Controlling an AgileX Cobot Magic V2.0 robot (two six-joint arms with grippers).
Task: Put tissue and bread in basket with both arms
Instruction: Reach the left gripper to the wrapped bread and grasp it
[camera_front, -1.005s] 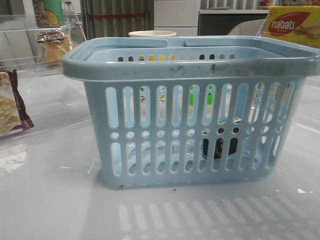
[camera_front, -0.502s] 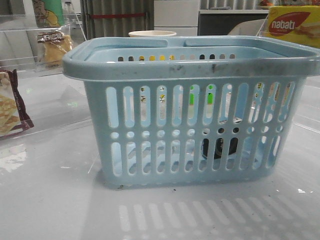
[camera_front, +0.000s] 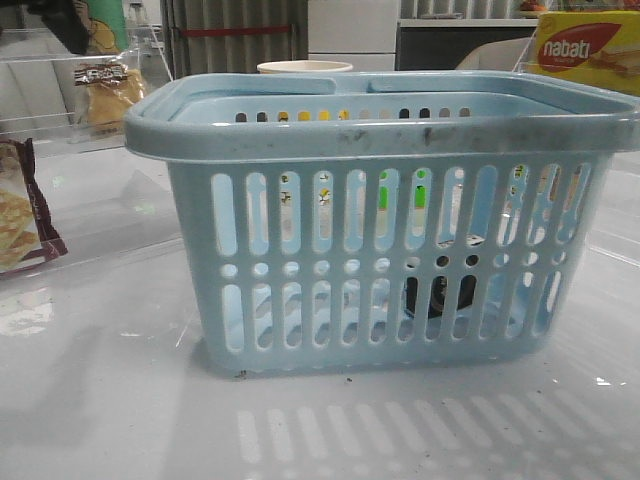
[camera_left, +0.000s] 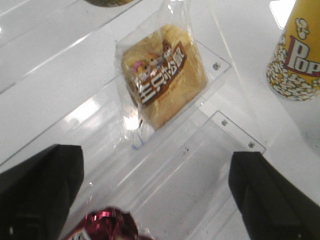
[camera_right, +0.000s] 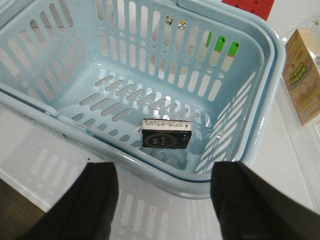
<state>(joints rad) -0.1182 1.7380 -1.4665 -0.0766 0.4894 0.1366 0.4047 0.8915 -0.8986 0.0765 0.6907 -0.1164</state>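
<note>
The light blue basket (camera_front: 380, 130) stands in the middle of the table. The tissue, a small blackish packet (camera_right: 166, 134), stands on its edge on the basket floor and shows through the slots in the front view (camera_front: 440, 295). The bread (camera_left: 162, 75), golden in a clear bag with a dark label strip, lies on a clear acrylic shelf at the far left (camera_front: 105, 90). My left gripper (camera_left: 155, 200) is open and empty, above the shelf and short of the bread. My right gripper (camera_right: 165, 205) is open and empty, above the near basket rim (camera_right: 150, 167).
A snack bag with maroon edges (camera_front: 25, 210) lies at the left. A popcorn cup (camera_left: 297, 55) stands near the bread. A yellow-red nabati box (camera_front: 585, 50) sits at the back right. A small carton (camera_right: 302, 75) stands beside the basket. A shiny red wrapper (camera_left: 102, 225) lies by my left fingers.
A dark part of my left arm has come into the top left corner of the front view, above the bread. A shadow has spread on the table at the lower left.
</note>
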